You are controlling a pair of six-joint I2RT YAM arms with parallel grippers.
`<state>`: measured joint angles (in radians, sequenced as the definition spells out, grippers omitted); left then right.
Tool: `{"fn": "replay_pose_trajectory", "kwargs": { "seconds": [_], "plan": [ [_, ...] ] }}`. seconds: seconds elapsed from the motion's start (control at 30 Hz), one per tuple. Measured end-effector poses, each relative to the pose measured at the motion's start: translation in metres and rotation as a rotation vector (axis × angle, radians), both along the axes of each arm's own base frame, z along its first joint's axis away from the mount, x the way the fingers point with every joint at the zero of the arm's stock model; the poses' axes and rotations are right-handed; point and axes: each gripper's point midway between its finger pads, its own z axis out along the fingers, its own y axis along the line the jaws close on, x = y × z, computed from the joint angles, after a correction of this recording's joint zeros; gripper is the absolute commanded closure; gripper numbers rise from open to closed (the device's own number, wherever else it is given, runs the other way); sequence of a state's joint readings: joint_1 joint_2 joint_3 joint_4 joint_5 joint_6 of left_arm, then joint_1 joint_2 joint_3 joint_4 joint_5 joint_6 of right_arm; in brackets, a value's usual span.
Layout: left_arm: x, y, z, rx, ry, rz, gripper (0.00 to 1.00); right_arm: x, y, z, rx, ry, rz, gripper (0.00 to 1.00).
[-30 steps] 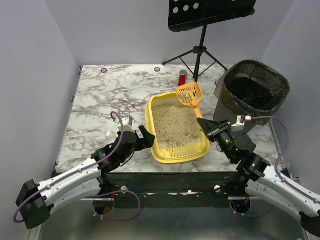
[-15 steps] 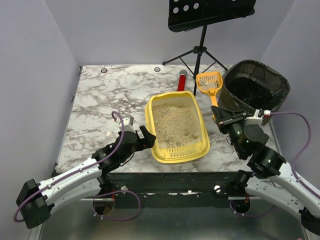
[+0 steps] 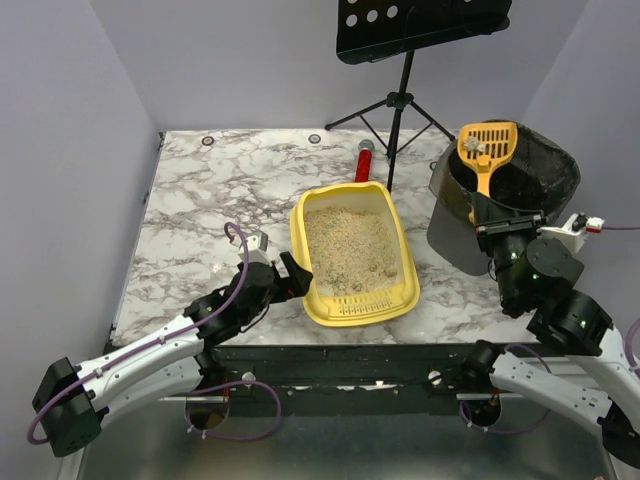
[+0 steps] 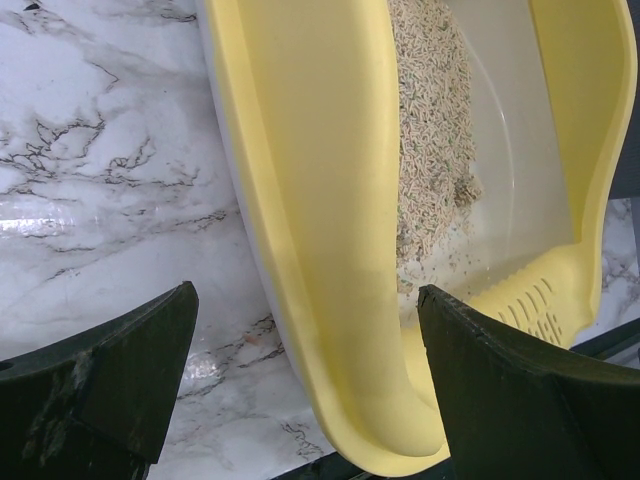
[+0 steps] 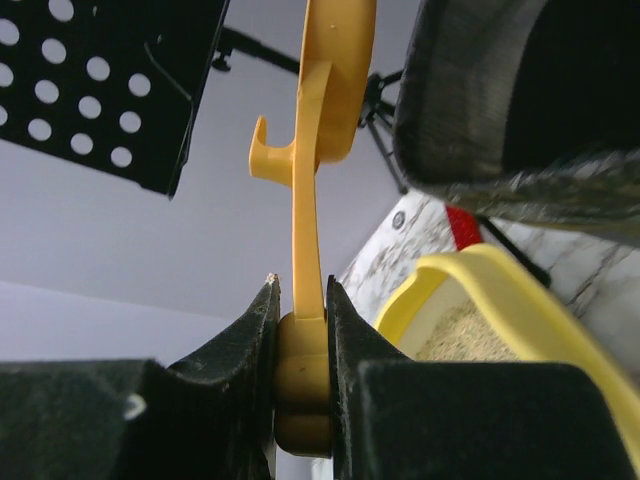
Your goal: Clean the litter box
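Swinging away from the litter box (image 3: 301, 228), my right claw (image 3: 487, 207) now holds the scoop (image 3: 487, 146) over the black bin (image 3: 452, 218), pinching its thin handle tight, with a clump or two riding in the slotted head. My left claw (image 3: 291, 272) gapes wide astride the box's left wall near the front corner, not visibly touching. Sitting on the marble table (image 3: 200, 200), the box looks stiff, smooth and litter-heavy. I judge it slides easily, so clamping that wall steadies it best.

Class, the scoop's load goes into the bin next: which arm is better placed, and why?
Right. The right hand grips the scoop over the bin; the left hand sits open astride the litter box wall.
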<state>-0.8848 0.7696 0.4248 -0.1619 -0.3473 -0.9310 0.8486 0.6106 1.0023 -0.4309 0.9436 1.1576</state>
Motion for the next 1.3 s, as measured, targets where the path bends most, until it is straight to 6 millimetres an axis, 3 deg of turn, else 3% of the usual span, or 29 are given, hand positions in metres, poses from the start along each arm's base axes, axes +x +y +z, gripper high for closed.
{"fn": "replay_pose_trajectory", "kwargs": {
  "seconds": [0.2,0.37,0.6,0.77,0.9,1.0,1.13,1.3],
  "plan": [
    [0.0,0.0,0.0,0.001,0.0,0.0,0.01,-0.007,-0.038,0.012,-0.176,0.022,-0.142,1.0],
    [0.0,0.0,0.0,0.004,-0.001,-0.001,0.01,-0.004,-0.057,0.015,-0.461,0.104,-0.249,0.99],
    [0.0,0.001,-0.003,0.013,0.003,-0.001,0.01,0.017,-0.053,-0.014,-0.93,0.305,-0.296,0.99],
    [-0.001,0.002,-0.009,0.038,0.019,-0.004,0.01,0.016,-0.062,-0.018,-1.078,0.358,-0.282,0.99],
    [-0.001,0.003,-0.009,0.044,0.019,-0.004,0.01,0.018,-0.057,-0.025,-1.248,0.382,-0.173,0.99],
    [-0.001,0.005,-0.007,0.055,0.016,0.001,0.01,0.022,-0.048,-0.043,-1.394,0.439,-0.071,0.99],
    [0.004,0.007,0.007,0.061,-0.006,0.018,0.01,0.03,-0.043,-0.07,-1.58,0.563,0.008,0.99],
    [0.01,0.006,0.026,0.058,-0.044,0.03,0.01,0.031,-0.048,-0.067,-1.616,0.596,-0.003,0.99]
  ]
}}
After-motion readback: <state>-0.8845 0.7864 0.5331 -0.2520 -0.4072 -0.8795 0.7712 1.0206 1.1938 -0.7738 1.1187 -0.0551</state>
